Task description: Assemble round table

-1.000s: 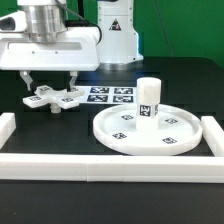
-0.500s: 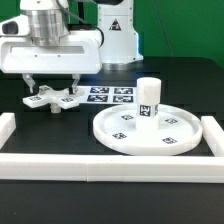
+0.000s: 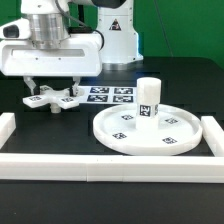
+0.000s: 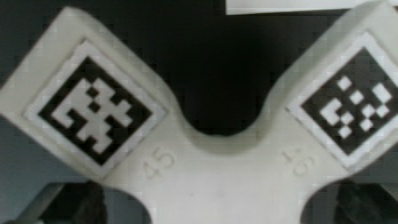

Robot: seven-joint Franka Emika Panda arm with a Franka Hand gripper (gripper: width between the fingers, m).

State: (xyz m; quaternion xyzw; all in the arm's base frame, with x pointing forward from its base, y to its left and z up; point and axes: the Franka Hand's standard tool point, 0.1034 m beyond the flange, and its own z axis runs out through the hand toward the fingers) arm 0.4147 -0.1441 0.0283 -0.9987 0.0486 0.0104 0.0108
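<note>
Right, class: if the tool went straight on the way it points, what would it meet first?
The cross-shaped base, lying directly beneath the open tool; the gap between them is hard to judge.

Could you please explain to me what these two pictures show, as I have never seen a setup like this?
This is a robot arm over a black table. One picture comes from a camera off the arm, the other from a camera on its wrist. The arm's hand hangs open over a white cross-shaped base, which fills the wrist picture; it holds nothing. Toward the exterior view's right lies a round disc with a short leg upright on it. Between them lies the marker board. White rails border the table.
</note>
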